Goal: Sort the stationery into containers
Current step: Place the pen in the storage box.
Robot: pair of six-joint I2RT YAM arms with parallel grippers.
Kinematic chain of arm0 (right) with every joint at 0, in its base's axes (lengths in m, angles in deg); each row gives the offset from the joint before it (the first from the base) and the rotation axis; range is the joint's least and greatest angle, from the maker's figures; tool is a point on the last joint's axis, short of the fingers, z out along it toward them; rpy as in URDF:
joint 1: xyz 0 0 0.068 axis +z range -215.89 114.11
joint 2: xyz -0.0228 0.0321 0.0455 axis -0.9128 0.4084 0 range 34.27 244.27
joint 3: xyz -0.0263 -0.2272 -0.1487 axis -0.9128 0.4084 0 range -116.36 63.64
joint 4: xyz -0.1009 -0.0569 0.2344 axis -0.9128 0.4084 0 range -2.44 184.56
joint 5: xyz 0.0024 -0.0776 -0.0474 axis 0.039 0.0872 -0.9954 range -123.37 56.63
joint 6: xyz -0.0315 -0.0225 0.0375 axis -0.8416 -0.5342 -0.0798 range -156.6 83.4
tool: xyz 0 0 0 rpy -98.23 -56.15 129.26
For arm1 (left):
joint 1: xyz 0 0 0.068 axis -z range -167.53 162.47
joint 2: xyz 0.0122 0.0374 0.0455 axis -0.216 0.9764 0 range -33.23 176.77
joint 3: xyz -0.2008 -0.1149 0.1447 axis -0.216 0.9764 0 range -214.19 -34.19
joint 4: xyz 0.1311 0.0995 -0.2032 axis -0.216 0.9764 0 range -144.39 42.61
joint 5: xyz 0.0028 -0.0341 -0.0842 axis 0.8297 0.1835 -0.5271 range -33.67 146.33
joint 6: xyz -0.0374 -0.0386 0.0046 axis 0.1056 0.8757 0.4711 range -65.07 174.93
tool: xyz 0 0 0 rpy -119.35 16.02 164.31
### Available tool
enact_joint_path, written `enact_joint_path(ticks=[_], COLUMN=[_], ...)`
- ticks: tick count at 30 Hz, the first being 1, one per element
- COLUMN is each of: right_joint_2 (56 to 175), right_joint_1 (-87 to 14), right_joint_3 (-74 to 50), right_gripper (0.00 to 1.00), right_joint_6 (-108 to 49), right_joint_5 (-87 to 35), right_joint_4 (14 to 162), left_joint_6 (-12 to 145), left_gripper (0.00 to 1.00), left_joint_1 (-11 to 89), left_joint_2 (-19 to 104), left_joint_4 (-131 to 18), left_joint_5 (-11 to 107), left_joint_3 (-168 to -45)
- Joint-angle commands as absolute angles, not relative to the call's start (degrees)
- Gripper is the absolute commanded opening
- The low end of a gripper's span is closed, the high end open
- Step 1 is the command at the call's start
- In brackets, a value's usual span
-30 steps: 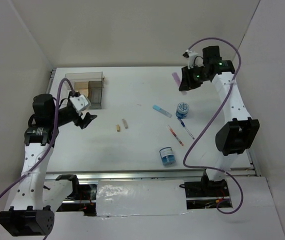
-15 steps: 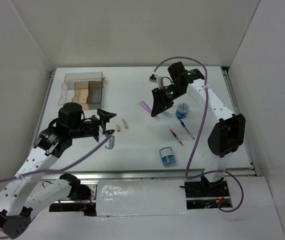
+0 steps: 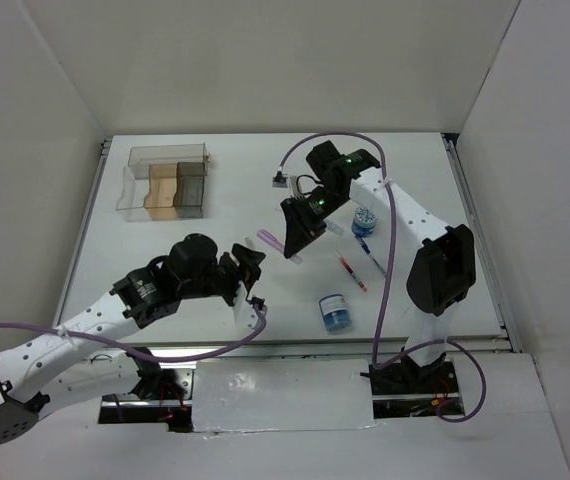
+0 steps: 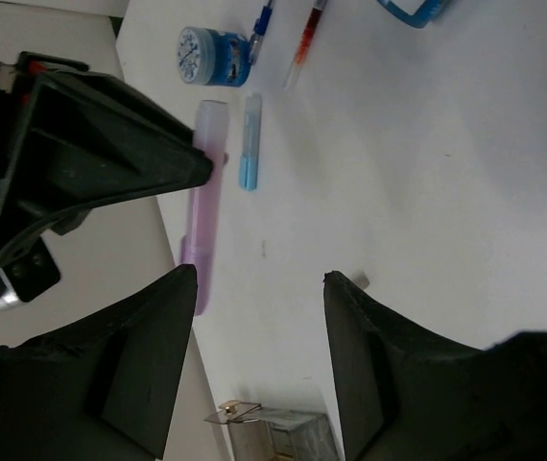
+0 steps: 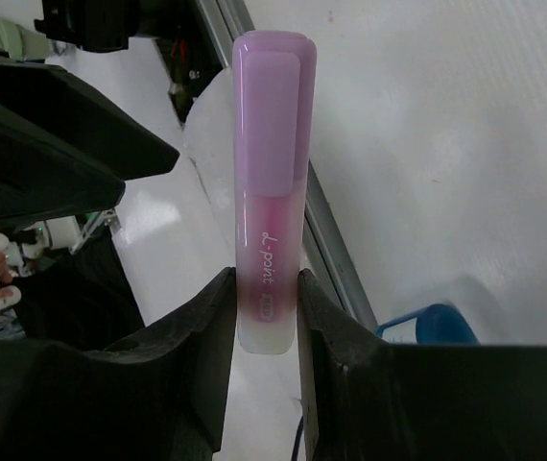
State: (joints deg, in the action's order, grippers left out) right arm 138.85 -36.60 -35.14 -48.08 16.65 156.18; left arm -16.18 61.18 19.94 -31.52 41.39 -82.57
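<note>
The right gripper is clamped on a lilac highlighter, holding it above the middle of the table. In the overhead view its free end points toward 10 o'clock. The left gripper hangs just at 7 o'clock of it, jaws spread and empty. The organiser sits well apart at 10 o'clock. The red-orange pen and the blue pen lie at 4 o'clock.

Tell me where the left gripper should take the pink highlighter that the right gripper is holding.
Grip the lilac cap half of the highlighter: it juts free beyond the right gripper, which is shut on the clear tail end. Bring the open left gripper in from the cap side, jaws straddling the barrel crosswise, clear of the right fingers.
</note>
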Motion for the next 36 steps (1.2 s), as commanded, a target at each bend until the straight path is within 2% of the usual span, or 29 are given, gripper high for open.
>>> enact_joint_path(ticks=[1, 9, 23, 30, 36], right_joint_2=[137.81, 138.6, 138.07, 137.98, 138.25], right_joint_1=[-34.96, -31.53, -27.14, -26.34, -26.26], right_joint_3=[-33.83, -35.4, -36.29, -36.81, -37.43], right_gripper=[0.0, 0.0, 0.0, 0.0, 0.0], right_joint_6=[-46.27, -46.88, -49.17, -49.61, -49.78], right_joint_5=[18.23, 17.87, 17.7, 18.31, 19.54], right_joint_4=[156.21, 156.03, 157.52, 158.05, 158.58], left_joint_6=[-13.55, -11.96, -8.0, -7.91, -10.72], left_gripper=[0.67, 0.68, 0.62, 0.54, 0.53], left_joint_1=[61.87, 61.95, 58.88, 58.7, 59.67], left_joint_2=[19.25, 16.61, 16.87, 16.87, 16.6], left_joint_4=[-38.3, -40.42, -38.31, -37.52, -35.76], left_joint_5=[43.41, 42.98, 37.35, 35.59, 35.68], left_joint_3=[-82.44, -80.07, -80.42, -80.42, -79.89])
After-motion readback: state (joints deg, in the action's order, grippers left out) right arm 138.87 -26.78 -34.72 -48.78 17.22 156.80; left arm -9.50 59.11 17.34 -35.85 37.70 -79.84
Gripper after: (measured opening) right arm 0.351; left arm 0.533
